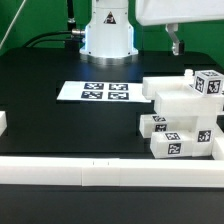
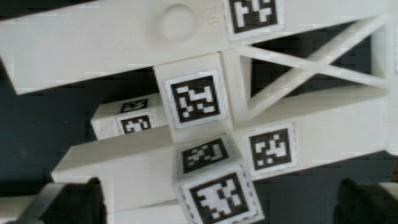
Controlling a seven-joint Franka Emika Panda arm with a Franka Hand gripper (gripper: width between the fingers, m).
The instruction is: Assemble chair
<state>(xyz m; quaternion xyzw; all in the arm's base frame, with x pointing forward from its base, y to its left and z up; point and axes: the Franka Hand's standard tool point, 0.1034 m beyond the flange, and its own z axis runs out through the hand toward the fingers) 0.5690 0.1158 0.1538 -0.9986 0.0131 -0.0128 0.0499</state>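
Hovering spread-fingered, the gripper (image 2: 217,205) overlooks one chair cluster (image 1: 182,120) and one marker board (image 1: 95,92).

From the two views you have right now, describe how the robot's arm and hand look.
The arm's base is a glossy white rounded column with a dark marking on top, black cables trailing behind it. A white link crosses the upper corner. The hand shows as two dark finger tips in the wrist view and a grey, dark-padded finger in the exterior view.
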